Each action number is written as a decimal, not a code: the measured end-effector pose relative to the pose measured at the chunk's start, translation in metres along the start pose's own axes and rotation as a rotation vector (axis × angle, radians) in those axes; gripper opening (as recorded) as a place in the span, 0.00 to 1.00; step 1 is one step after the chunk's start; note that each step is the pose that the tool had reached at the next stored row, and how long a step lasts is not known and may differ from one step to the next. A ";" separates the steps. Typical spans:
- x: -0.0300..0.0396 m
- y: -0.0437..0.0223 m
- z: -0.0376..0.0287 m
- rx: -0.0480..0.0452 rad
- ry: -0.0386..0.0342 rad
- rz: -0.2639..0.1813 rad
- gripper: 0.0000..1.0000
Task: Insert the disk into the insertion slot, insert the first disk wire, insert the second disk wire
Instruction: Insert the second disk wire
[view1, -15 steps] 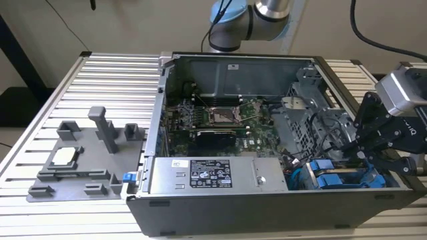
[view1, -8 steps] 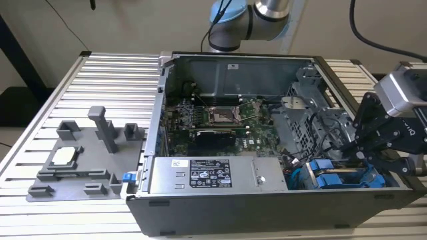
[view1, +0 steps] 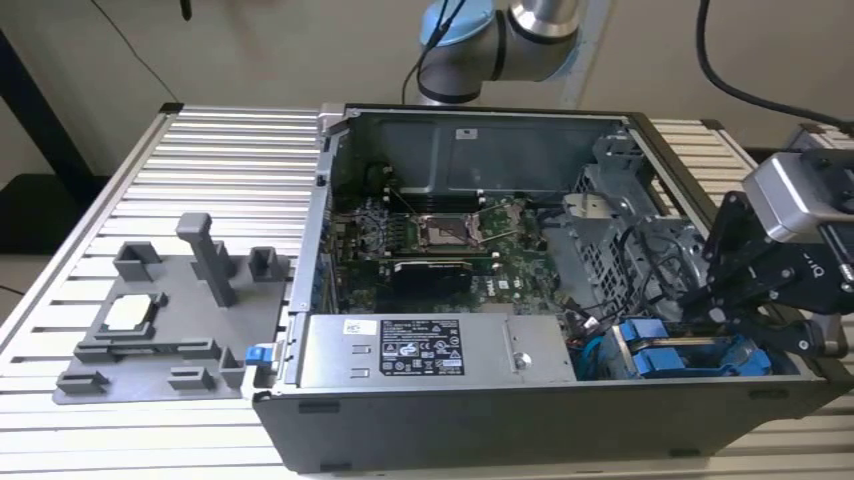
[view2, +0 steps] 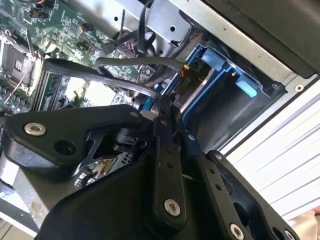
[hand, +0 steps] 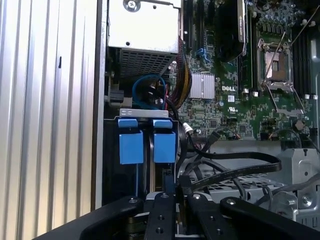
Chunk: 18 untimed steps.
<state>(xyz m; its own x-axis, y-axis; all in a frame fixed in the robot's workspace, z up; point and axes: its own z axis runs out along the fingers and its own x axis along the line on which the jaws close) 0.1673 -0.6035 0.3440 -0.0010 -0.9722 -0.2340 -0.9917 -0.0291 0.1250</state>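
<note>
Your exterior view looks down from high and in front onto the open computer case (view1: 534, 290) lying on the slatted desk (view1: 200, 170), arm base at the far edge. Both wrist views sit close above the case interior, looking past the gripper (hand: 172, 200) linkage. All three share the blue carrier frames (hand: 147, 142) and the motherboard (view1: 427, 240).

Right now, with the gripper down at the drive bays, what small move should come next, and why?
Probably ease the gripper straight toward the disk. Two blue carriers already sit side by side in the insertion slot, and a black cable runs at the fingers.
</note>
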 end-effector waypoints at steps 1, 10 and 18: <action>0.0002 -0.0001 0.0007 0.0000 0.0000 0.000 0.16; 0.0015 -0.0019 0.0048 0.0002 0.0001 0.001 0.16; 0.0023 -0.0034 0.0069 0.0003 -0.0002 0.001 0.16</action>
<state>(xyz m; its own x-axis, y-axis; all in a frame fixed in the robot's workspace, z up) 0.1698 -0.6041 0.3363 -0.0022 -0.9722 -0.2341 -0.9918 -0.0279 0.1250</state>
